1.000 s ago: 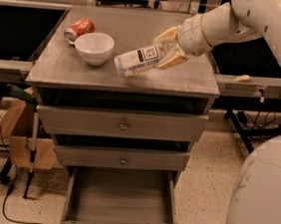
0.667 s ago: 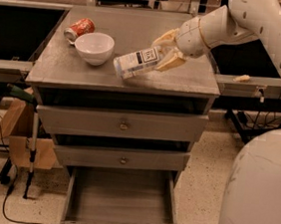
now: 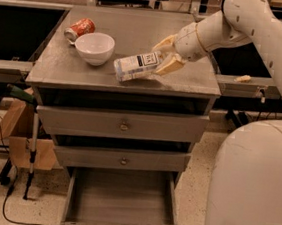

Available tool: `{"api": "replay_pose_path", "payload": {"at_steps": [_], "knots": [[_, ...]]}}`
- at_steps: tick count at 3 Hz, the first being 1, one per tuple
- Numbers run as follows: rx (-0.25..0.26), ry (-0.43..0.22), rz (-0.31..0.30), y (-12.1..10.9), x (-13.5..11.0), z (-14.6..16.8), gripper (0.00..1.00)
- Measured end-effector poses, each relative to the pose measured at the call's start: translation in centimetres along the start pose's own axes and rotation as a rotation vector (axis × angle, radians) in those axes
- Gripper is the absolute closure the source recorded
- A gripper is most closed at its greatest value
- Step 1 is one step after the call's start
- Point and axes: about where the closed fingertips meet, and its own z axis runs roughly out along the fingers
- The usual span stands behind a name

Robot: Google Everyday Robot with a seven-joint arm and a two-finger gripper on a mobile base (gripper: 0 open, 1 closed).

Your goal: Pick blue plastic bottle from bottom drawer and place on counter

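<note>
The blue plastic bottle, clear with a pale label and dark print, lies tilted on the counter near its front middle, with its left end down on the surface. My gripper comes in from the right and its tan fingers are opening around the bottle's right end. The bottom drawer is pulled out below and shows nothing inside.
A white bowl stands on the counter just left of the bottle, and an orange-red soda can lies behind it. The two upper drawers are closed. A brown bag and a stand are left of the cabinet. My white base fills the lower right.
The gripper has lowered the bottle slightly down and left, so its left end now rests on the counter. The bowl, can and drawers have not moved.
</note>
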Motion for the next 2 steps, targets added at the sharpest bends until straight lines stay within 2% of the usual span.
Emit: {"api": "replay_pose_path", "payload": {"at_steps": [1, 2], "knots": [[0.016, -0.008, 0.018, -0.1, -0.67, 0.51, 0.39], [0.023, -0.012, 0.032, -0.16, -1.08, 0.69, 0.16]]}}
